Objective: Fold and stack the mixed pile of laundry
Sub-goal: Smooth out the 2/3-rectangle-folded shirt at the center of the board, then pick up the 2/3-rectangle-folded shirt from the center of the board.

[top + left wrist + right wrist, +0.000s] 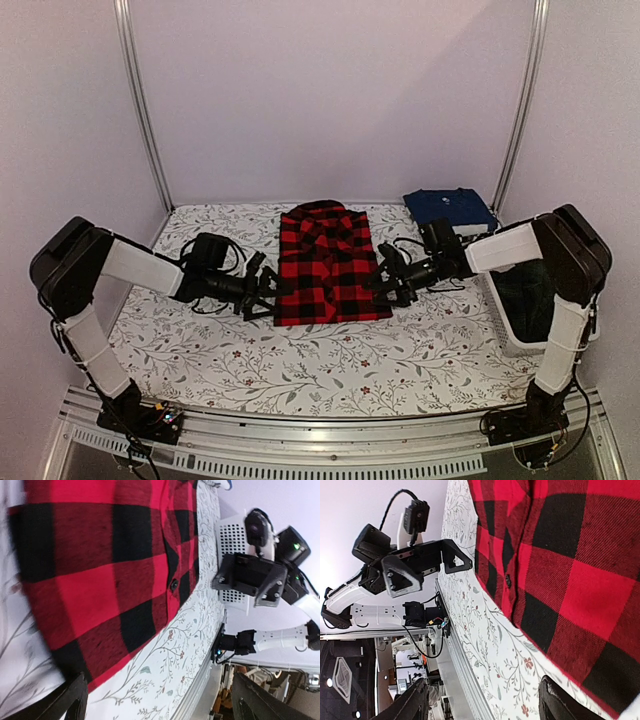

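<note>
Checked shirt (323, 262) folded flat on the counter (300, 370), centre frame

Left hand (266, 290) and right hand (378, 282) spread open, empty, flanking its edges; looks set for lifting toward the navy piece (448, 208) upper right.

Table (330, 372) spread with a floral-print cloth (190, 340). Folded red-and-black checked shirt (325, 262) lies flat at centre. Navy folded garment (448, 208) lies behind and right of the shirt. White lattice basket (505, 320) stands to the shirt's right.
</note>
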### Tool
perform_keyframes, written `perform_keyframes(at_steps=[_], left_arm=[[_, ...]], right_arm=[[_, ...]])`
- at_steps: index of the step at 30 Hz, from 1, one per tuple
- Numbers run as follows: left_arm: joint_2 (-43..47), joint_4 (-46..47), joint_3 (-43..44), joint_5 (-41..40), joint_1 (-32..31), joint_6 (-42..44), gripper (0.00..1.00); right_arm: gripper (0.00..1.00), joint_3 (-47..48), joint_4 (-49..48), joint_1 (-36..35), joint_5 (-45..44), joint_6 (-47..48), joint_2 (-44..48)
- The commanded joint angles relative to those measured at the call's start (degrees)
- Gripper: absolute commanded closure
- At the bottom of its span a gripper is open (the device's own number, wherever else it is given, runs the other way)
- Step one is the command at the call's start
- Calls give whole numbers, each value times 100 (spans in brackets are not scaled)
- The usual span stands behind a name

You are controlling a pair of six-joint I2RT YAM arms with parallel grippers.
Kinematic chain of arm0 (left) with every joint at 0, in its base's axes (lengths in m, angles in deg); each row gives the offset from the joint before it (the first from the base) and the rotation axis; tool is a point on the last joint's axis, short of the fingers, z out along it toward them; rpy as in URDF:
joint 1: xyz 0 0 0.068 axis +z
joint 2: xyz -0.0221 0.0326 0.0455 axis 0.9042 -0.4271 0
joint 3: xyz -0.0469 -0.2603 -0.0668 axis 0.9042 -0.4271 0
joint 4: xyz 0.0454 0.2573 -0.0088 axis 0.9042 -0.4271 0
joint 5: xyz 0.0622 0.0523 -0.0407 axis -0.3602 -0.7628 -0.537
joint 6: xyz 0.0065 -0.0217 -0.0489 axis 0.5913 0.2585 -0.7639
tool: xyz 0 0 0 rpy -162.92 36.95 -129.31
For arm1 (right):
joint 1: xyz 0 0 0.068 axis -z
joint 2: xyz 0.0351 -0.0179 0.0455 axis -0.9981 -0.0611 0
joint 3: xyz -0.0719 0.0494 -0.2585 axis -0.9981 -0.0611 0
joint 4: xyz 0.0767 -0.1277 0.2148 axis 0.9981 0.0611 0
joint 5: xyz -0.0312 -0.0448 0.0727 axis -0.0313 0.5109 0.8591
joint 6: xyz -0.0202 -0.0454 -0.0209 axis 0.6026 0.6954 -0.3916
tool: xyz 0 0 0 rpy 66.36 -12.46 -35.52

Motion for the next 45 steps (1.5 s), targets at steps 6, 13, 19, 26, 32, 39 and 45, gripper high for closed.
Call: perform_keyframes(at_steps=[6, 13, 19, 26, 32, 39, 45], left_arm=[[953, -1122, -763, -924, 140, 14, 15], [570, -833, -772, -907, -56, -194, 41], [147, -483, -752, -847, -271, -341, 54], [-110, -322, -727, -950, -325, -445, 63], [-249, -168, -700, -1052, -320, -526, 68], [-309, -98, -563, -997, -330, -478, 92], [119, -334, -610, -830, -604, -397, 100]], right_arm=[[39, -700, 1646, 582, -1132, 1089, 1003], [54, -699, 1600, 579, -1593, 1205, 569], [69, -764, 1269, 578, -1404, 1167, 275], [74, -758, 853, 569, -1033, 1037, -68], [74, -675, 571, 478, -881, 899, -268], [99, -689, 658, 468, -895, 940, -197], [100, -950, 906, 435, -818, 922, 510]])
